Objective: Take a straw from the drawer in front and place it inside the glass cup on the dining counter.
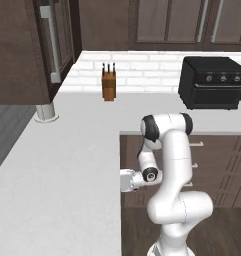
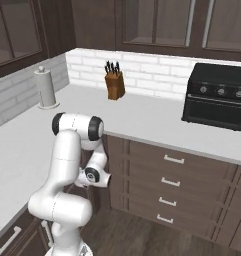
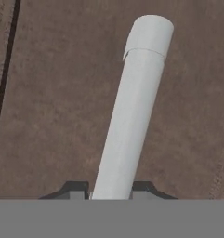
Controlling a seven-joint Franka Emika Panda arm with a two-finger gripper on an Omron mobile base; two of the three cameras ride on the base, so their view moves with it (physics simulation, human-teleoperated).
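Tool (image 3: 111, 193) clenched on the drawer's handle (image 3: 134, 107)

In the hand view the two dark fingertips press either side of a pale silver bar handle that runs up across the dark brown drawer (image 3: 53, 116) front, drawer closed. Above and beyond, the arm folds low against the cabinet under the white bench (image 1: 57, 165); farther back stand a paper towel roll (image 2: 46, 87), a knife block (image 2: 114, 82) and a black oven (image 2: 219, 95) by the brick wall.

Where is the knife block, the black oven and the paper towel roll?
knife block (image 1: 108, 86), left base view, on the middle of its wooden body.
black oven (image 2: 217, 97), right base view, on its front door.
paper towel roll (image 2: 45, 89), right base view, on the side of the roll.
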